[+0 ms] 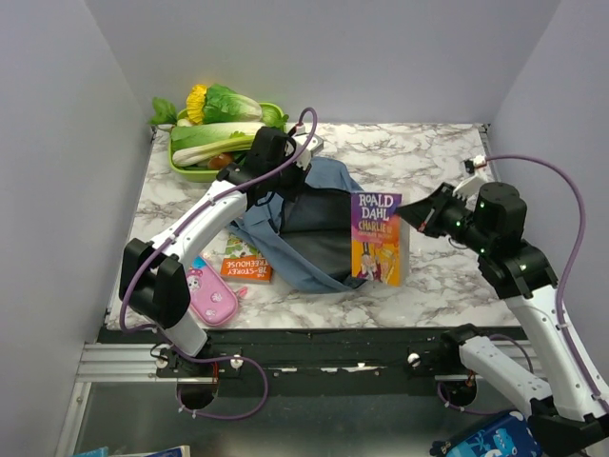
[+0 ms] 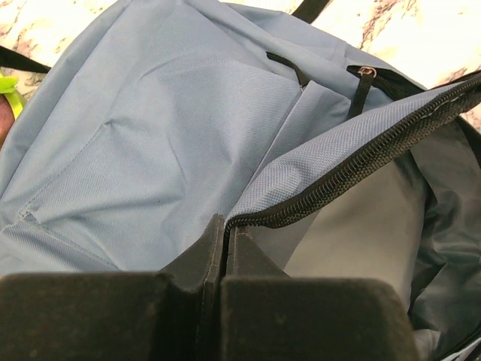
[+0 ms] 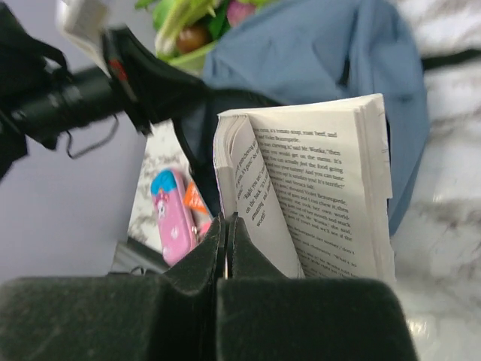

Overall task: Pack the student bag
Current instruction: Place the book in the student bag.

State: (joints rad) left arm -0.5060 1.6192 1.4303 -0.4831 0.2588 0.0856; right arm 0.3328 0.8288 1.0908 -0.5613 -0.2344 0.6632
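Two grippers, both closed on something. Left gripper (image 2: 225, 226): black pads pressed together on the zipped rim of the student bag (image 2: 150, 128), with rim fabric and zip tape nipped between them and dark lining open at 3 o'clock of the pinch in the wrist view. Right gripper (image 3: 225, 224): pads together on the paperback (image 3: 323, 188), clamped at the edge of its front cover, pages fanned open toward 2 o'clock of the fingertips, print readable.

Seen from above: student bag lying dusty-blue and slack at the middle of the marble table (image 1: 428, 152), mouth gaping toward 4 o'clock, dark inside showing. Left arm stretched from its base at 7 o'clock to the bag's rim at 11 o'clock. Paperback upright at 3 o'clock of the bag, held in the air above the edge of the mouth, purple-and-yellow Roald Dahl cover facing the camera. Right gripper on its 3 o'clock edge, near the top corner.

Around the bag: orange book (image 1: 245, 268) flat at 8 o'clock, touching the fabric. Pink pencil case (image 1: 211, 293) just beyond it at 7 o'clock, near the table's front edge. Green tray (image 1: 177, 160) of leafy vegetables at 11 o'clock in the far left corner, close behind the left wrist. Off the table, at 5 o'clock in the bottom corner of the view: blue printed pouch (image 1: 485, 443), partly cut off.
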